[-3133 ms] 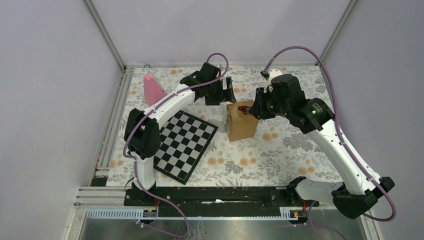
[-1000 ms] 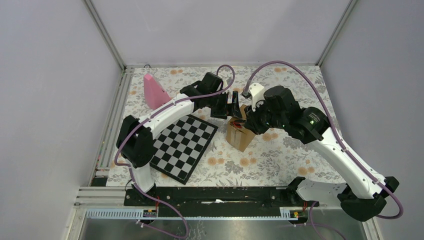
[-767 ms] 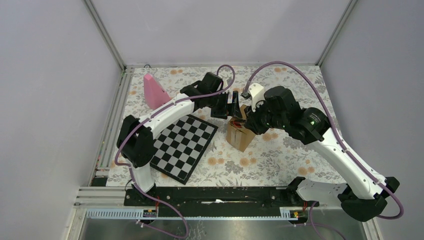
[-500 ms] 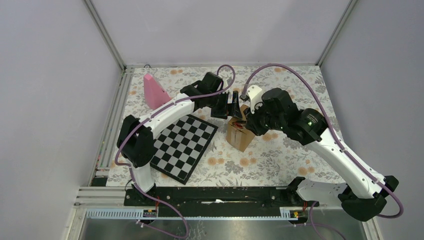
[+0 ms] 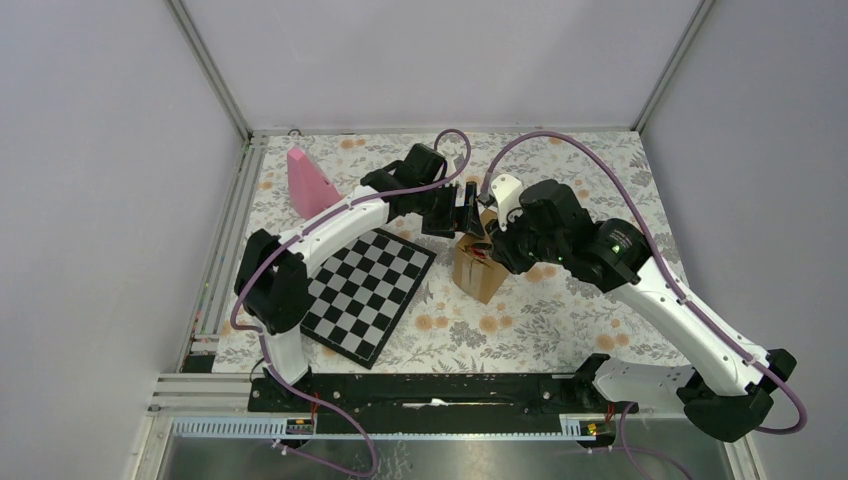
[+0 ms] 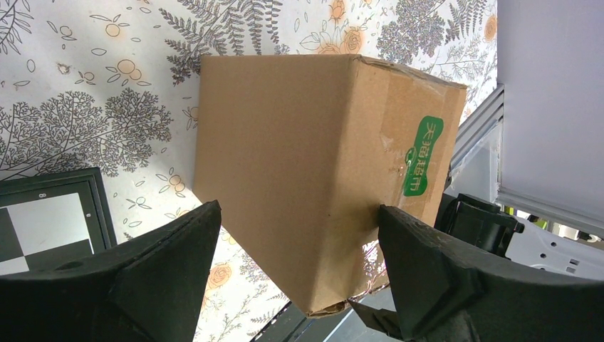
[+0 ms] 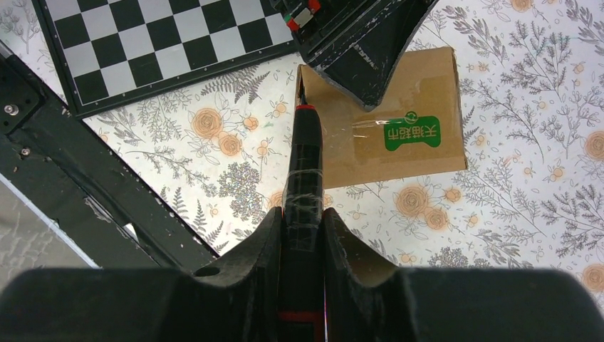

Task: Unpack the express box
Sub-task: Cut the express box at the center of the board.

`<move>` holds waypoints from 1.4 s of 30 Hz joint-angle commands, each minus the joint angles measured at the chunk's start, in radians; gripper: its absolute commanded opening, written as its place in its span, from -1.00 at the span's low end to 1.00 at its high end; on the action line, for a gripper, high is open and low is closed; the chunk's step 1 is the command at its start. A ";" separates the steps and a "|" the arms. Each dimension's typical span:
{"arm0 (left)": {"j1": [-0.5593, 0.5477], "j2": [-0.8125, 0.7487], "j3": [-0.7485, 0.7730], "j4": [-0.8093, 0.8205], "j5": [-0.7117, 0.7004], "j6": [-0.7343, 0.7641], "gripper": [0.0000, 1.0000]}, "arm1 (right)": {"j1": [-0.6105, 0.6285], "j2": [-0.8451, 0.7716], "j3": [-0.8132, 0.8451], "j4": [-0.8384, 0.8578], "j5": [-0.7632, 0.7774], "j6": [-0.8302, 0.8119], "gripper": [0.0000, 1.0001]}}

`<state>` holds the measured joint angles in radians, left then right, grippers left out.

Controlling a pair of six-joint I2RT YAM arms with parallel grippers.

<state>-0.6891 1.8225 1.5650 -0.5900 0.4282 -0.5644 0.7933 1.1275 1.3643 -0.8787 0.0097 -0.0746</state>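
Note:
The express box (image 5: 478, 272), a small brown carton with a green label (image 7: 412, 133), stands tilted on the flowered cloth right of the chessboard. My left gripper (image 5: 464, 217) is open around the box (image 6: 299, 164) from the far side, one finger by each side face near its top. My right gripper (image 5: 497, 243) is shut on a thin black tool (image 7: 305, 164) with red bands. The tool's tip rests at the taped top edge of the box (image 7: 420, 85), next to the left finger (image 7: 370, 64). Clear tape covers the seam by the label (image 6: 422, 155).
A chessboard (image 5: 370, 290) lies left of the box, close to it. A pink cone (image 5: 306, 180) stands at the far left. Metal frame rails run along the cloth's left and near edges (image 5: 400, 385). Grey walls enclose the cell.
Since three seconds ago my left gripper has moved in around the box, the box has tilted, and my right arm came in over it. In the last second the right arm crept slightly left.

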 commanded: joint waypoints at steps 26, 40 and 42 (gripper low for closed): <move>0.010 0.070 0.023 -0.079 -0.054 0.072 0.70 | 0.027 0.032 0.113 -0.106 0.056 0.003 -1.00; 0.014 0.073 0.032 -0.078 -0.037 0.065 0.70 | 0.030 0.050 0.071 -0.115 0.056 0.013 -1.00; 0.014 0.071 0.032 -0.079 -0.033 0.065 0.70 | 0.031 0.057 0.065 -0.110 0.046 0.015 -1.00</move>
<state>-0.6804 1.8500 1.5944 -0.6060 0.4618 -0.5465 0.8116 1.1687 1.4364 -0.9768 0.0429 -0.0662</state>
